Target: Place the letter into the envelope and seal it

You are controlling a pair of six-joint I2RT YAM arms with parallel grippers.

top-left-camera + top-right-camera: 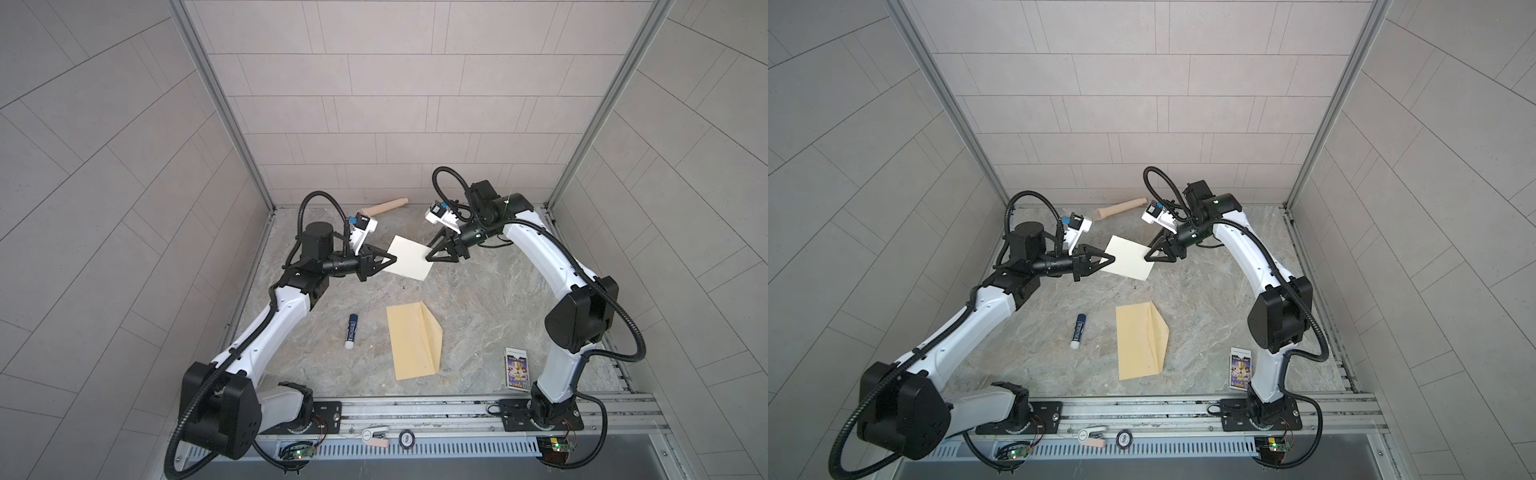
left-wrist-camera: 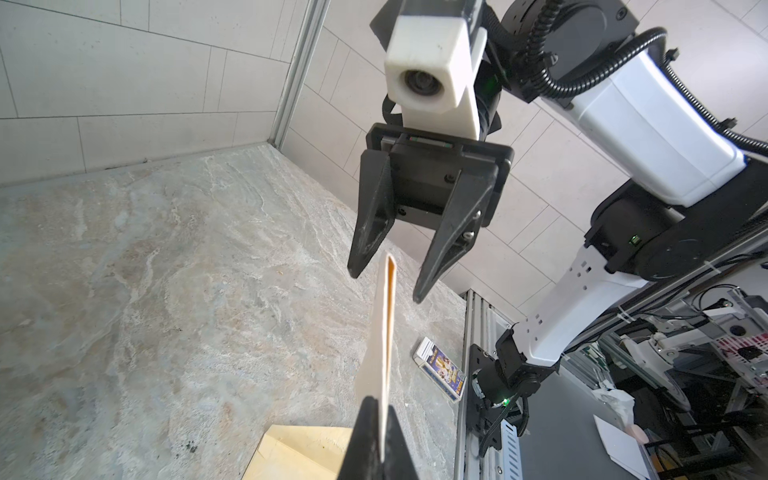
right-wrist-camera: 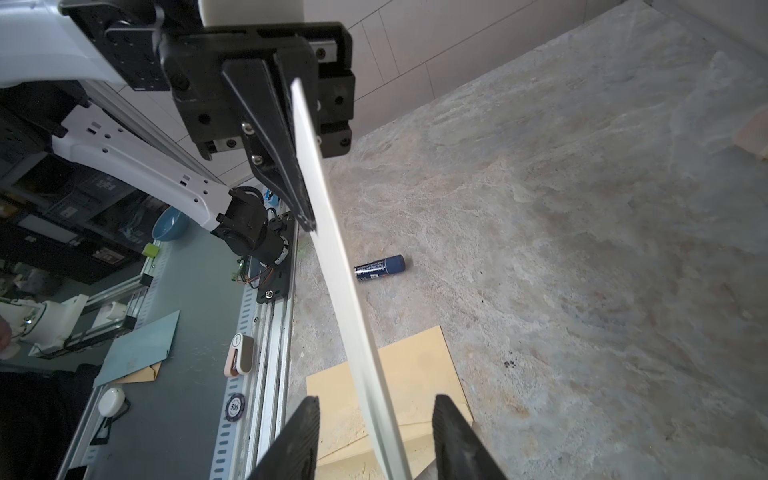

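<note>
Tabletop: envelope perhaps unsealed, letter outside.

Left wrist view: cream-white paper letter is edge-on, so its face can't be seen. Yellow-tan manila envelope is cut by the frame edge and partly behind the left gripper, whose fingers also run out of frame.

Right wrist view: right gripper fingers are cropped and the envelope is partly behind the letter. Pale wooden piece is cropped and blurred, can't identify.

Top view: blue glue stick label at lower centre and colourful card box print at lower right are too small to read.
</note>
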